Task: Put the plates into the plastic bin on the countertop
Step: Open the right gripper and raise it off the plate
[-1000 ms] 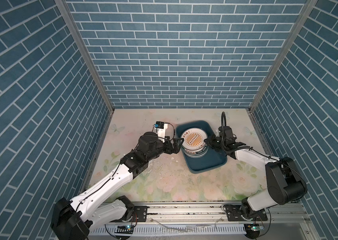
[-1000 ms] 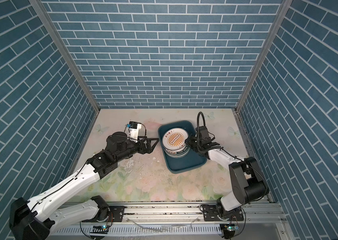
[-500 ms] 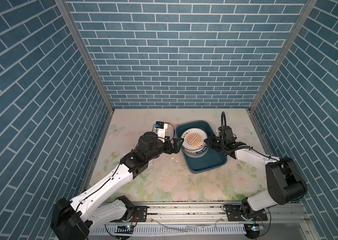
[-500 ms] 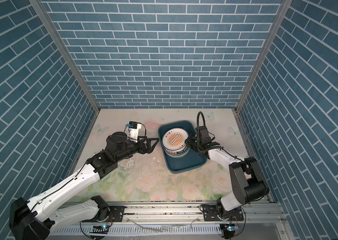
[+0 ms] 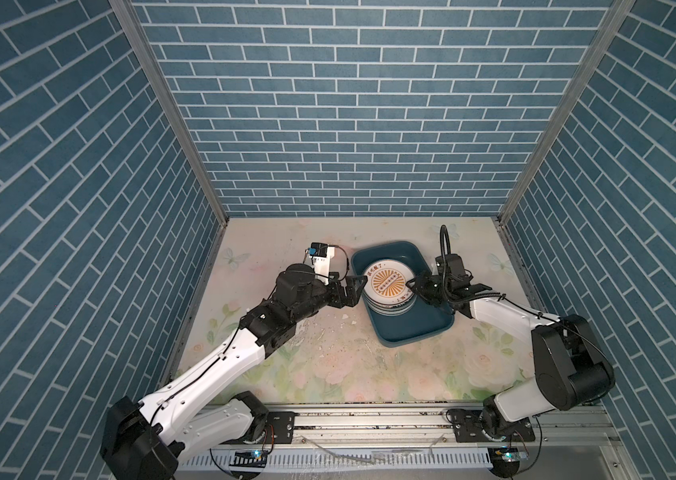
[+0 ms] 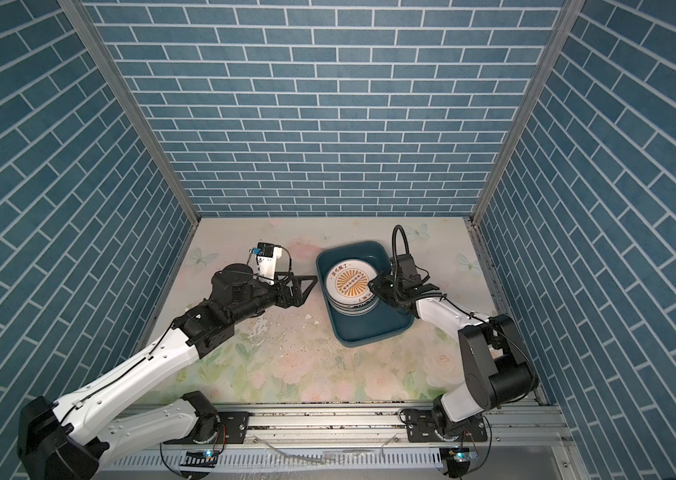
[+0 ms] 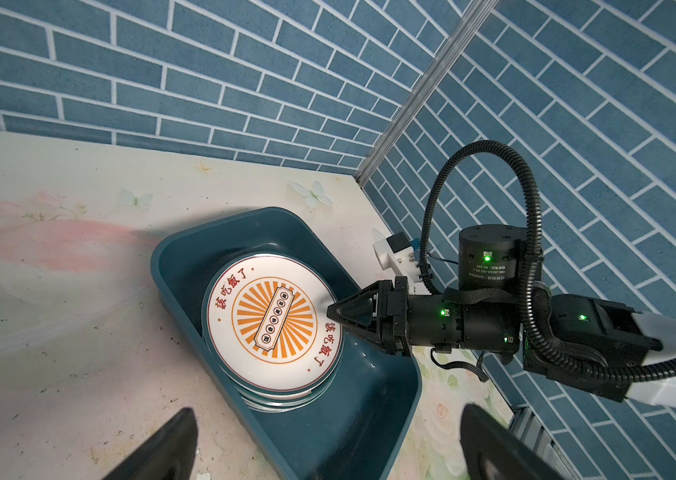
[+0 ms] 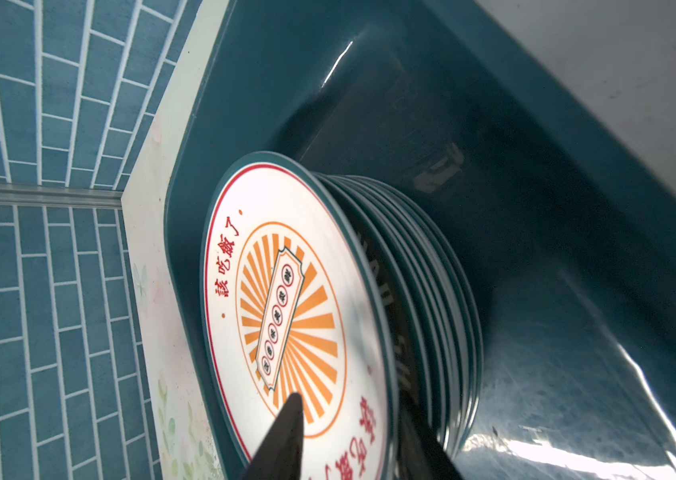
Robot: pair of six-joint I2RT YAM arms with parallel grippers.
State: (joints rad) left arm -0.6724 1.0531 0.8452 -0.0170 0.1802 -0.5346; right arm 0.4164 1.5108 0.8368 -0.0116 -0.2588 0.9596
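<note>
A stack of several plates sits in the far half of the teal plastic bin on the flowered countertop. The top plate has an orange sunburst centre and red lettering. My right gripper is open. It straddles the top plate's rim, one finger over the face and one under the edge. My left gripper stands wide open and empty beside the bin's left wall.
Small white chips and dirt specks lie on the countertop left of the bin. Blue brick walls close in three sides. A metal rail runs along the front edge. The near half of the bin floor is bare.
My right gripper's jaws have parted from shut around the top plate's rim. Both arms stay almost where they were.
</note>
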